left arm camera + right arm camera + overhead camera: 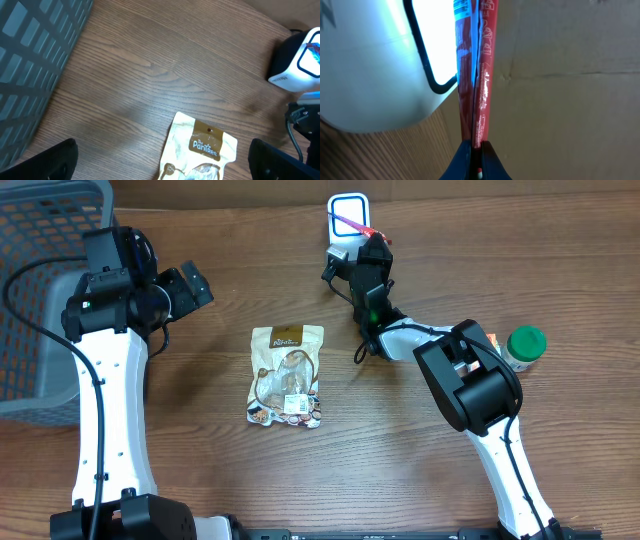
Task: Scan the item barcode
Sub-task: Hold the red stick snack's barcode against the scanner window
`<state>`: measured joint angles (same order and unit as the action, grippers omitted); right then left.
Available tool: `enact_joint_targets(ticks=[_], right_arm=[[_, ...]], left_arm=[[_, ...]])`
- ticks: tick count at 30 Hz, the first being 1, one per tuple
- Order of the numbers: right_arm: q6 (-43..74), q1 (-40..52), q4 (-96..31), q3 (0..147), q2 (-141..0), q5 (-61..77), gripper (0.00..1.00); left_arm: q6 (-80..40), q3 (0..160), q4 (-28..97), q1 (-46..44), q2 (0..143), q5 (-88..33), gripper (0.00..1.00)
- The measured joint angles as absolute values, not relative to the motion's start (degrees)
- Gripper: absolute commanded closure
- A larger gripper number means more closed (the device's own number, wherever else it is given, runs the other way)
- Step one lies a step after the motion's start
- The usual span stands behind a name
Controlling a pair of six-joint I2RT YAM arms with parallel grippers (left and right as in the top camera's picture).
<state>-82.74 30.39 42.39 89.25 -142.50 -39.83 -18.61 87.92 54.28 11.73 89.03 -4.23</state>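
My right gripper [372, 242] [476, 146] is shut on a thin red packet [476, 75] [352, 223], holding it edge-on in front of the lit window of the white scanner [347, 218] [375, 70] at the table's far side. The scanner [297, 62] also shows at the right edge of the left wrist view. My left gripper [190, 288] [162, 162] hangs open above the table, left of a cream snack pouch [286, 375] [202, 150] that lies flat in the middle. Nothing is between its fingers [47, 162].
A grey mesh basket [45, 290] [30, 55] stands at the left edge. A white bottle with a green cap [522, 346] stands at the right, beside the right arm.
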Motion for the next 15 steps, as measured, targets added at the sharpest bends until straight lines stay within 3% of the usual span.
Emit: enact_joint_targets(ticks=[8,15], right_arm=[[-83.0,30.0,45.3,89.4,-142.5,-41.1,0.96],[-83.1,29.6,35.9,89.6,-142.6,-41.4,0.96]], left_arm=[[-18.6,87.9,54.3,11.7,89.0,-4.2,0.0],[-18.6,87.9,54.3,11.7,89.0,-4.2,0.0]])
